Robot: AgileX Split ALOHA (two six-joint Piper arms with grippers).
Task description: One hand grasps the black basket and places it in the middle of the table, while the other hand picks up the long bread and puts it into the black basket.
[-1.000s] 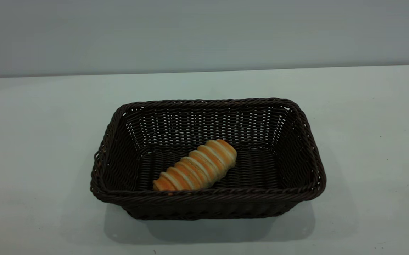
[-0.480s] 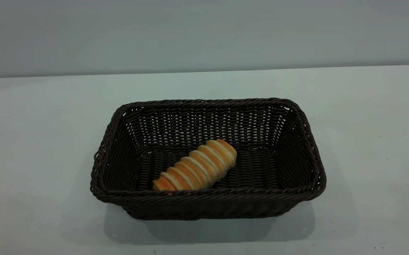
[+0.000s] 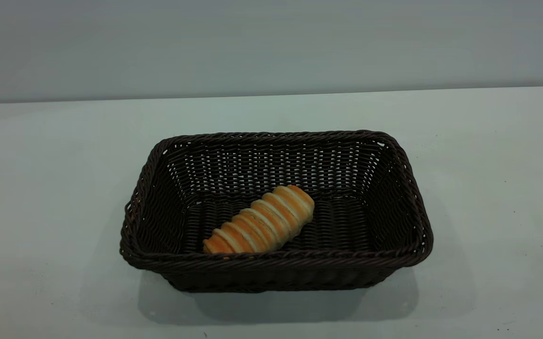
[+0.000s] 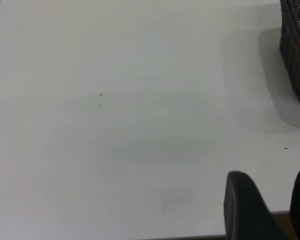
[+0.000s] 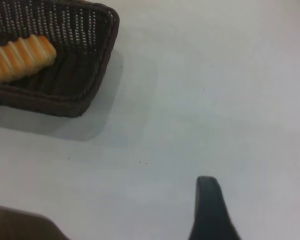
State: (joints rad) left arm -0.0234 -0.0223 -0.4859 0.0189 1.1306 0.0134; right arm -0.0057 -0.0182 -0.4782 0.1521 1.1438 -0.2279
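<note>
The black basket (image 3: 276, 212) sits near the middle of the table (image 3: 41, 188), its long sides running parallel to the table's far edge. The long bread (image 3: 259, 220) lies inside it on the woven floor, slanted, with one end tucked against the near wall and the other pointing toward the far right corner of the basket. It touches nothing but the basket.

My left gripper (image 4: 270, 200) hangs above bare table well apart from the basket, whose outer wall (image 4: 296, 50) only just shows in my left wrist view. Its two dark fingers (image 4: 242, 205) stand spread with a clear gap between them, and nothing is between them.

My right gripper is also off to the side of the basket over bare table. My right wrist view shows the basket's corner (image 5: 97, 55) and one end of the bread (image 5: 20, 59), well away from me. Only one finger (image 5: 210, 210) of that gripper shows there, but the gripper is spread open.

Neither of my arms appears in the exterior view.
</note>
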